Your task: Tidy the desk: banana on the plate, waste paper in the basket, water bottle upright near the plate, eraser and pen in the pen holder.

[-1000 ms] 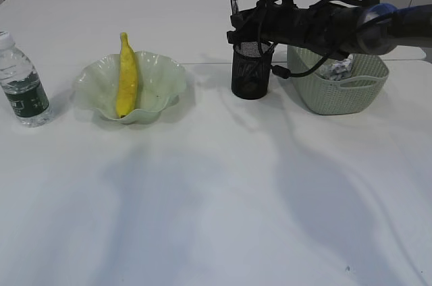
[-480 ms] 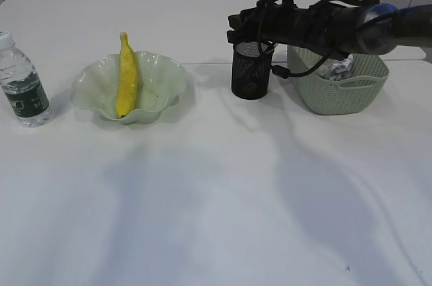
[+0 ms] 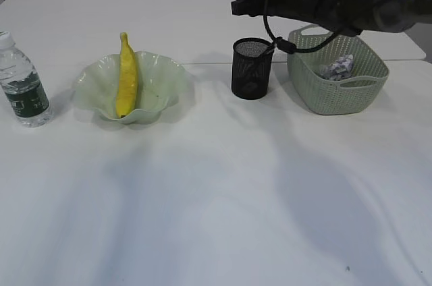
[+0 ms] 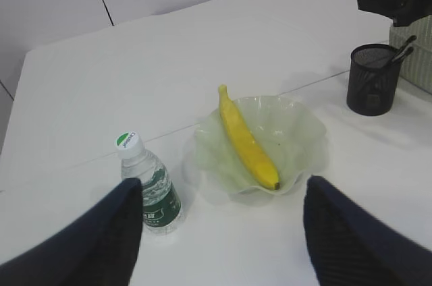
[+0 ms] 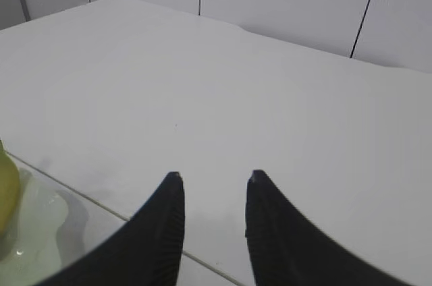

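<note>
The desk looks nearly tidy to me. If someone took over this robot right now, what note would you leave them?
Left gripper: open, empty, held high, short of the water bottle and plate.
Right gripper: open, empty, raised above the pen holder.
Done: banana on the plate; waste paper in the basket; bottle upright left of the plate; a dark pen-like stick leans in the holder.
Left: confirm the eraser is in the holder; it cannot be seen through the mesh.
</note>
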`<action>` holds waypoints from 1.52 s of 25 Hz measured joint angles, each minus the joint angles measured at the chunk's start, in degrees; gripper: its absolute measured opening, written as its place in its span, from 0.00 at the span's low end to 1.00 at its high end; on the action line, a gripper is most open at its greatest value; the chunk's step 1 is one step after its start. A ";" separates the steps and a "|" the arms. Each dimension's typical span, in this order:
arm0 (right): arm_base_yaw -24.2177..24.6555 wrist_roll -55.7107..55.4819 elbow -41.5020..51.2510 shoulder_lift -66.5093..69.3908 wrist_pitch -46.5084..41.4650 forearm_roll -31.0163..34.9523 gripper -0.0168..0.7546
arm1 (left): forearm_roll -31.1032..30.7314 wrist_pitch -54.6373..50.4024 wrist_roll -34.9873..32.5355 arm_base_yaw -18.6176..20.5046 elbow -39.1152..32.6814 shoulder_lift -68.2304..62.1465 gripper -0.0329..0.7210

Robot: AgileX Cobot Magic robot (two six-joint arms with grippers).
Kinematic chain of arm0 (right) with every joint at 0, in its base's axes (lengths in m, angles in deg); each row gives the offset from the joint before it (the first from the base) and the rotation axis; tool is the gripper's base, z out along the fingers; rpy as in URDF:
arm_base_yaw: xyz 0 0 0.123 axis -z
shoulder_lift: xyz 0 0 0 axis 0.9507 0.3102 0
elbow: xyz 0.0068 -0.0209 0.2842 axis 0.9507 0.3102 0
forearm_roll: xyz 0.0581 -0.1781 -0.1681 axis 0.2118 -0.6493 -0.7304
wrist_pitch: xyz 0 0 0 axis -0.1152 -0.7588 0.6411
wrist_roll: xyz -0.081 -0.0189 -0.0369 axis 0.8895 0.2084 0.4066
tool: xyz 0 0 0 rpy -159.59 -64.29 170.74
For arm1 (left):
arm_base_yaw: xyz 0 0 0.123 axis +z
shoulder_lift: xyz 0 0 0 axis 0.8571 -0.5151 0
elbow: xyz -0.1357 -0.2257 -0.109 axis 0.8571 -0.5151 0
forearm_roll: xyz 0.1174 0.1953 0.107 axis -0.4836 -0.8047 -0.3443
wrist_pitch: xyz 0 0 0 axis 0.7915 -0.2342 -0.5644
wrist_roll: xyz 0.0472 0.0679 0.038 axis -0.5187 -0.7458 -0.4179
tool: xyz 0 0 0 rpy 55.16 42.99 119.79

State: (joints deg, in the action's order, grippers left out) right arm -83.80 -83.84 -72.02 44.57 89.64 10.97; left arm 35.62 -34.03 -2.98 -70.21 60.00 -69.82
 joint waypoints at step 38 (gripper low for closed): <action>0.00 -20.01 5.65 -35.64 -19.94 -37.20 0.33 | -4.66 22.97 0.00 0.00 0.00 0.00 0.74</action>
State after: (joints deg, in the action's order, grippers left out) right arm -83.80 -103.85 -66.37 8.93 69.70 -26.23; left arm 30.95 -11.06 -2.98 -70.21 60.00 -69.82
